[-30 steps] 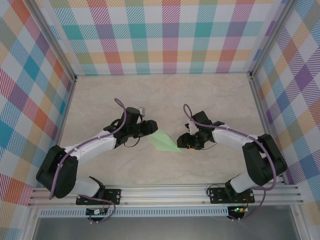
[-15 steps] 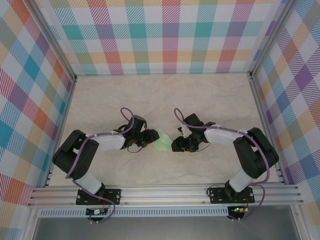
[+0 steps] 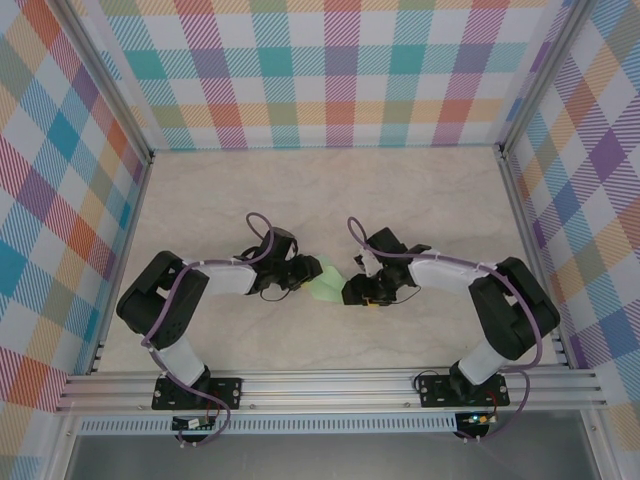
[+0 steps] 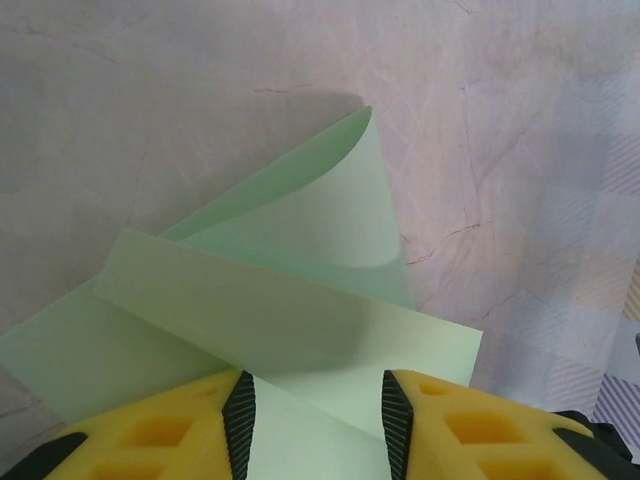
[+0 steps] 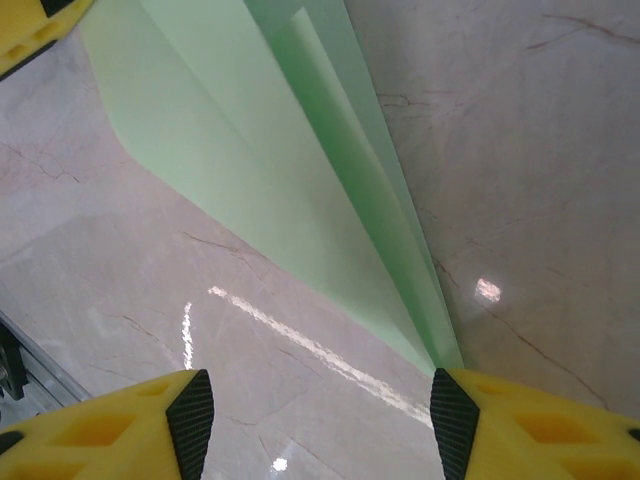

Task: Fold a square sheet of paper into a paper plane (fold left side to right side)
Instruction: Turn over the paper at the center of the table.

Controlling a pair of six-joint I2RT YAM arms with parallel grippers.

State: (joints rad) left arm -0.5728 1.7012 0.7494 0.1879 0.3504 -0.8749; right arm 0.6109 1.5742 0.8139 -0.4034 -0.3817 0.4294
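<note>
A second ago the pale green folded paper plane [image 3: 326, 284] lay long and flat between my two hands. Now it is still a long, tapering shape, partly hidden by my hands, and my hands have closed in on it from either side. My left elbow has swung in toward the middle, and my right hand [image 3: 352, 292] has slid left.

In my left wrist view, my left hand [image 4: 315, 425] has its fingers [image 4: 236, 425] apart. A flat layer of the paper plane [image 4: 300, 320] runs through the gap between them, and past it a flap curls up off the beige marbled worktop [image 4: 520, 130] into a rounded arch. I cannot tell whether the pads touch the sheet.

My right hand [image 5: 320, 415] is spread wide and holds nothing. The paper plane [image 5: 250, 170] narrows to a layered point that ends just beside one fingertip [image 5: 452, 420], with bare worktop [image 5: 560, 150] between the fingers.

The paper sits mid-worktop [image 3: 400, 190], well apart from the checked walls [image 3: 60, 200] on both sides. There is open surface beyond it toward the far wall, and a narrower free strip between it and the aluminium rail [image 3: 330, 385] at the near edge. My two arms flank it closely left and right.
</note>
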